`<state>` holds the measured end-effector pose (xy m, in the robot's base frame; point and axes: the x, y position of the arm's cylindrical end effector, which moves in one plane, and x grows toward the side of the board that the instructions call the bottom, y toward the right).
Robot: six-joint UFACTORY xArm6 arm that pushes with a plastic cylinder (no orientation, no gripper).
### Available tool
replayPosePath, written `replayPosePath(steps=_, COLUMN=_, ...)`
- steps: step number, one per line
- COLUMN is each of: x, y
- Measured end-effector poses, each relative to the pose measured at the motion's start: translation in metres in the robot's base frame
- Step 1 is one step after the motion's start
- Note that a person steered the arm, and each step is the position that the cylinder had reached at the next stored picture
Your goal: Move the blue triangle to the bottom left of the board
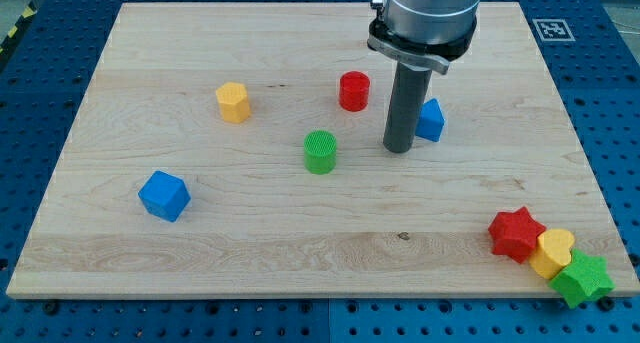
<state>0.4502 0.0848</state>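
The blue triangle (431,120) lies right of the board's middle, partly hidden behind the rod. My tip (399,148) rests on the wooden board (250,253) at the triangle's left side, touching or nearly touching it. The board's bottom-left corner lies far to the view's left and bottom, beyond a blue cube (164,195).
A red cylinder (353,90) stands just left of the rod. A green cylinder (320,151) is left of my tip. A yellow hexagonal block (233,101) is at upper left. A red star (516,233), yellow heart (553,252) and green star (583,279) cluster at bottom right.
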Motion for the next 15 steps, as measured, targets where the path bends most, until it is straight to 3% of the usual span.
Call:
replayPosePath(steps=2, x=-0.089, y=0.0)
replayPosePath(steps=3, x=-0.101, y=0.0)
replayPosePath(steps=4, x=-0.087, y=0.006)
replayPosePath(steps=6, x=0.003, y=0.019)
replayPosePath(steps=7, x=0.021, y=0.014)
replayPosePath(steps=9, x=0.023, y=0.012)
replayPosePath(steps=11, x=-0.035, y=-0.006)
replayPosePath(steps=13, x=0.002, y=0.004)
replayPosePath(steps=15, x=0.037, y=0.06)
